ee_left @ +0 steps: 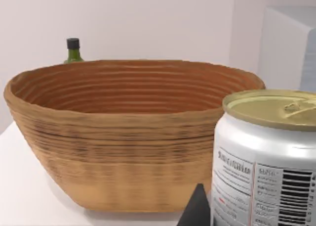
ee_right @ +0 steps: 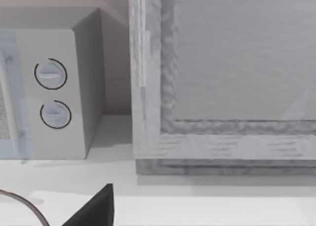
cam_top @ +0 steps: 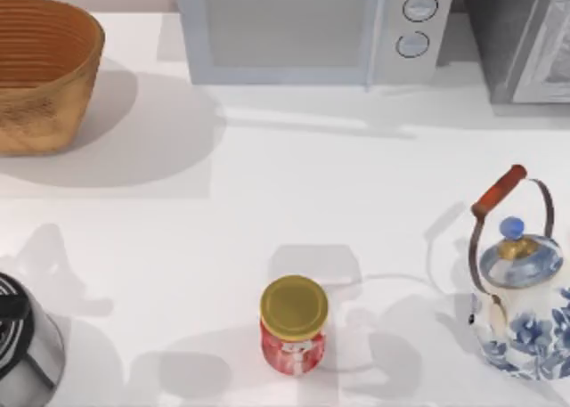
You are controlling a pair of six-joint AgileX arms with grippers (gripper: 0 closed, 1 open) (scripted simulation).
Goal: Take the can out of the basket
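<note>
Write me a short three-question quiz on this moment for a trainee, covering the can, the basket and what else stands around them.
1. True or false: in the left wrist view, the can sits inside the basket.
2. In the top view, what colour is the lid of the red jar? A) gold B) blue C) black
3. Fill in: in the left wrist view, a green ____ with a dark cap rises behind the basket's far rim.

Key:
1. False: the can stands upright outside the basket, in front of its outer wall.
2. A.
3. bottle.
</note>
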